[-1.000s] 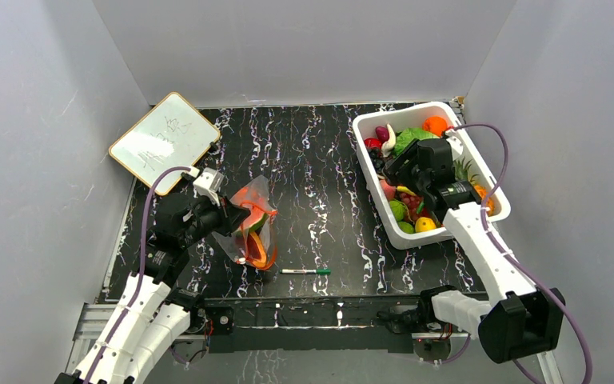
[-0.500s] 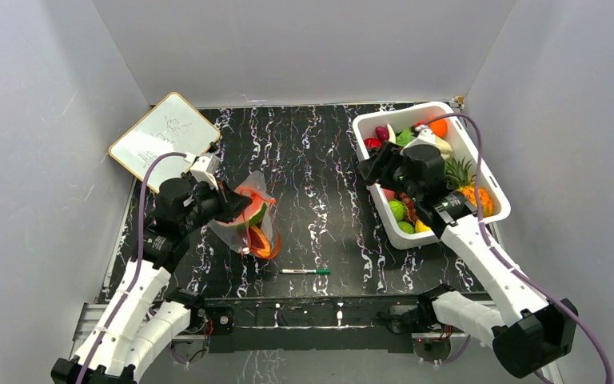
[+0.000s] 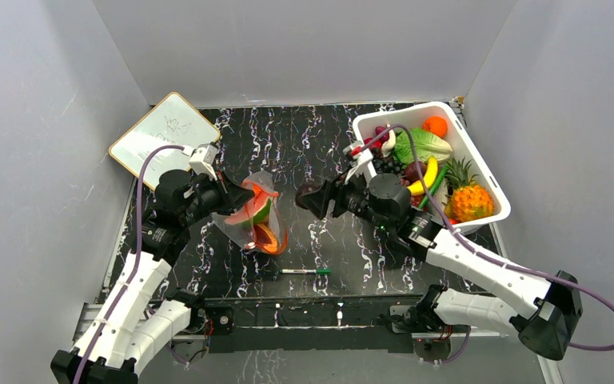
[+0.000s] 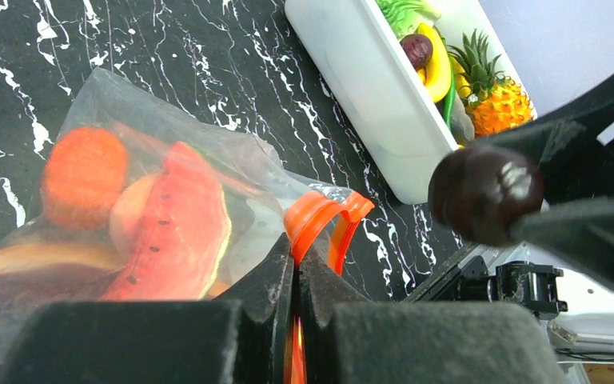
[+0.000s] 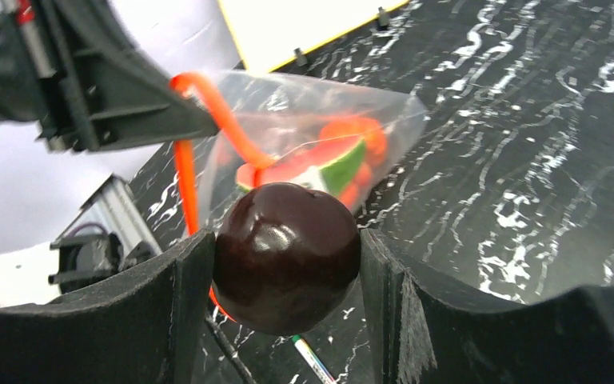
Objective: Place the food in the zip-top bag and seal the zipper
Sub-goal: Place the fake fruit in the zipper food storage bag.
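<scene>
The clear zip-top bag [image 3: 249,210] is held off the table at centre left, with a watermelon slice [image 4: 177,232] and an orange piece [image 4: 84,176] inside. My left gripper [image 3: 238,196] is shut on the orange-red zipper strip [image 4: 316,224], whose mouth loops open. My right gripper [image 3: 310,197] is shut on a dark maroon round fruit [image 5: 286,256], held in the air just right of the bag's mouth. The fruit also shows in the left wrist view [image 4: 486,194]. More toy food lies in the white tub [image 3: 480,172] at the right.
A white-and-green marker pen [image 3: 305,272] lies on the table near the front edge. A small whiteboard [image 3: 164,136] leans at the back left. A pineapple [image 3: 470,200], banana and lettuce lie in the tub. Grey walls close in three sides.
My right gripper has left the tub and swung left across the table with the dark fruit, still moving toward the bag's mouth. My left gripper has lifted the bag a little.
</scene>
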Motion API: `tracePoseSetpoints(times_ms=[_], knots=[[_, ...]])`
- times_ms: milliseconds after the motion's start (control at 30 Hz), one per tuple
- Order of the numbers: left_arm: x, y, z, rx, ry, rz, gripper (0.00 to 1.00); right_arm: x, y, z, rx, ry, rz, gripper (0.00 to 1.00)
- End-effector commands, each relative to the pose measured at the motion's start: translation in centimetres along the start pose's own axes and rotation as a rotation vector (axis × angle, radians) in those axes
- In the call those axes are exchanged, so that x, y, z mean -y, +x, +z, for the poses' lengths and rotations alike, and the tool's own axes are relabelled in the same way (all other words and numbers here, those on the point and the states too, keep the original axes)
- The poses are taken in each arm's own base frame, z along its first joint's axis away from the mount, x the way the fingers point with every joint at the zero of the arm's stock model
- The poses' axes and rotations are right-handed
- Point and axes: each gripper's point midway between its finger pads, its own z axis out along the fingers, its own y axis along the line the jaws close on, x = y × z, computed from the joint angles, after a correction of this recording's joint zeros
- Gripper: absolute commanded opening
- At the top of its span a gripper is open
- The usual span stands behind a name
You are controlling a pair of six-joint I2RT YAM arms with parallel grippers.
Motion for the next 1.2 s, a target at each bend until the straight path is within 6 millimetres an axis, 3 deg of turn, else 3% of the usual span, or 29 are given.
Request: tracePoseSetpoints(times_ms=[0,133,367,500,767,1167], knots=[[2.3,-2.3,-0.6,0.047,0.065,-0.002,0.0,-5.3,-2.0,0.2,0.124,-0.194,-0.107,0.42],[2.6,-2.4,-0.7,0.048,0.078,-0.012,0.0,-8.4,-0.6,0.8,0.125,-0.268,-0.17,0.42],[3.3,-2.4,-1.0,0.036,0.103,-0.029,0.0,-11.5,1.8,2.7,0.088,-0.313,-0.237,0.43],[3.6,-2.4,-1.4,0.031,0.105,-0.027,0.0,-11.0,2.5,4.0,0.084,-0.267,-0.271,0.42],[4.7,-2.0,-2.2,0.01,0.152,-0.031,0.0,-7.9,2.9,5.6,0.096,-0.102,-0.313,0.42],[5.2,-1.6,-2.3,-0.001,0.188,-0.049,0.0,-9.5,1.4,7.2,0.175,-0.13,-0.204,0.43]])
